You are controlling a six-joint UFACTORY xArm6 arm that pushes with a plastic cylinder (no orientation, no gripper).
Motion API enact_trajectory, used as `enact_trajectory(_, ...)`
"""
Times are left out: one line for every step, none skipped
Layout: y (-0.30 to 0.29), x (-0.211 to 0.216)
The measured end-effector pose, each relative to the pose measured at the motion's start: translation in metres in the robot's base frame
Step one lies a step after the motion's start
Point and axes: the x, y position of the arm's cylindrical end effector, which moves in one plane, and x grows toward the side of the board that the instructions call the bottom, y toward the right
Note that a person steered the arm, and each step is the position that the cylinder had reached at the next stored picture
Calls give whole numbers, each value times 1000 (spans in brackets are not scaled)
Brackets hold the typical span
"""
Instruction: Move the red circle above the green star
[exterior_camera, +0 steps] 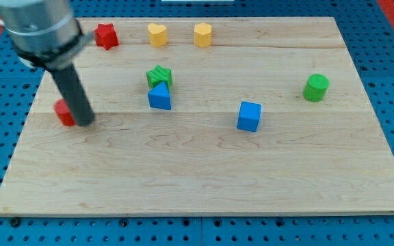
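The red circle (63, 112) lies near the board's left edge, partly hidden behind my rod. My tip (85, 123) touches the board just to the right of the red circle, against it. The green star (159, 75) sits in the upper middle of the board, well to the right of the tip. A blue triangle (159, 96) sits directly below the green star, touching it.
A red star (105, 35), a yellow heart (157, 34) and a yellow hexagon (203, 34) line the board's top edge. A blue cube (249, 116) sits right of centre. A green cylinder (315, 88) is at the right.
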Motion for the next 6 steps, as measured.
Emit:
enact_trajectory(17,18)
enact_trajectory(-21,46)
enact_trajectory(-79,21)
enact_trajectory(-46,-30)
enact_trajectory(2,-68)
enact_trajectory(56,-83)
